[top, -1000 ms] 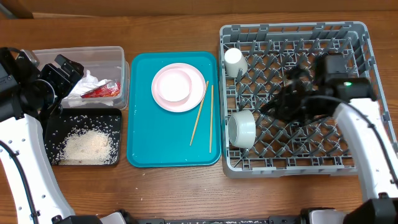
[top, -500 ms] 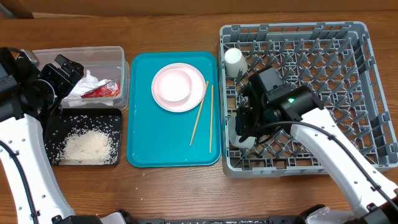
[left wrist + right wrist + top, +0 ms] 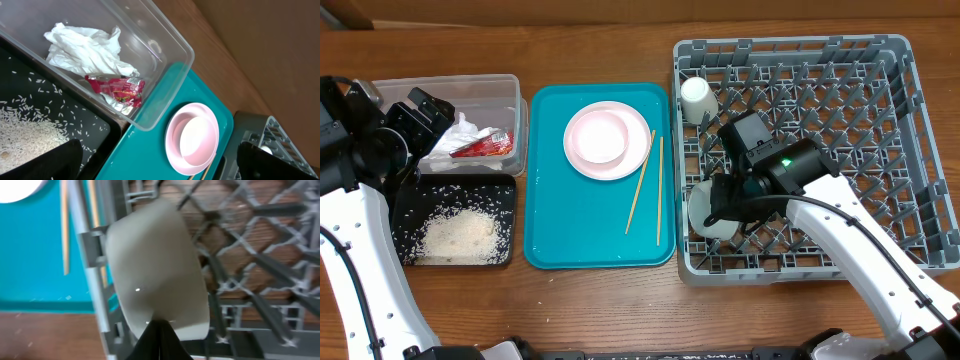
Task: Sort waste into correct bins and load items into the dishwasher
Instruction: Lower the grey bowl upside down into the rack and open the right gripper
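The bowl (image 3: pixel 701 208) stands on edge in the near-left corner of the rack (image 3: pixel 790 46), right at the tip of the right gripper (image 3: pixel 159 329). That gripper's jaws are pressed together with nothing between them, and in the wrist view the tip seems to touch the bowl's lower rim.

To my eye the step is a nudge to seat the bowl between the pegs, not a grasp. It wants a slow, short push low on the rim, away from the rack wall, because a shove high up could roll the bowl over that wall toward the tray (image 3: pixel 580 235). I'd want the bowl leaning on a peg before the tip comes away, and then a straight lift so the jaws don't catch the grid.

Beyond the gripper, in the rack's far-left corner, sits the cup (image 3: pixel 697 97). To the gripper's left, on the tray, lie the chopsticks (image 3: pixel 642 182) and the plate (image 3: pixel 635 160) with the pink bowl (image 3: pixel 600 135) on it — none of them racked yet.

Far to the left, well apart from all this, the left gripper (image 3: pixel 420 120) hangs with jaws wide apart and empty by the tub (image 3: pixel 510 100), where the wrapper (image 3: pixel 485 147) lies. Just beside the tub, the black tray (image 3: pixel 405 200) holds the rice (image 3: pixel 465 235).
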Available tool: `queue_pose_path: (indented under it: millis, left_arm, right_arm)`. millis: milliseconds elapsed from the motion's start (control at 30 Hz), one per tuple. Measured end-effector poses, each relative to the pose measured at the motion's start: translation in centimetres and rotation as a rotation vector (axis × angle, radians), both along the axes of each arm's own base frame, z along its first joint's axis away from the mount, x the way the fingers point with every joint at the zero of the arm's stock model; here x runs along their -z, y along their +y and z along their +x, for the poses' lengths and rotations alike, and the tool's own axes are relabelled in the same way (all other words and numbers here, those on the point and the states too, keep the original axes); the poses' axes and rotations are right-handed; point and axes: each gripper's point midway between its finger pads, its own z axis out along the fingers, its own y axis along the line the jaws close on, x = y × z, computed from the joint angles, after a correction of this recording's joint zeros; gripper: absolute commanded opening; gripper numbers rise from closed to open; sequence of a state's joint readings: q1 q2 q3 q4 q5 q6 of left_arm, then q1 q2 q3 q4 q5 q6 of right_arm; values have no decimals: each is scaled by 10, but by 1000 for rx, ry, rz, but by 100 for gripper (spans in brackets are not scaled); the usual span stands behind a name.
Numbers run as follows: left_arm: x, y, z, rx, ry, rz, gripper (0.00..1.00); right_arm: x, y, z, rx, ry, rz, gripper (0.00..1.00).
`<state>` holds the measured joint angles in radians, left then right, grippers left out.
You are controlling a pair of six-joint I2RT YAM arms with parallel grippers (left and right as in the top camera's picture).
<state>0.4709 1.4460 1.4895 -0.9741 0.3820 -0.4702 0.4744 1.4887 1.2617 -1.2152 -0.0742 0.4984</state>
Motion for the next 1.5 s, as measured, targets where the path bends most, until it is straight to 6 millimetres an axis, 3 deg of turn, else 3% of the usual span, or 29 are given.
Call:
queue_pose_path:
  millis: [433,500,700,833,1000,1267,1500]
  left_arm:
    - [0,0,0,0,0,0,100]
    - [0,0,0,0,0,0,100]
    - [0,0,0,0,0,0,100]
    - [0,0,0,0,0,0,100]
    - [0,0,0,0,0,0,100]
    - [0,0,0,0,0,0,100]
    - [0,0,0,0,0,0,100]
  right_arm:
    - [0,-19,15,109,-70,-97,5]
    - [-1,-15,17,109,-75,-77,5]
    - [-9,21,24,33,-87,109,5]
    - [-9,26,18,12,-60,138,5]
    - [-3,11,9,22,-27,55,7]
    - [2,-32,4,84,-34,-169,10]
    - [0,-35,16,110,-88,-189,10]
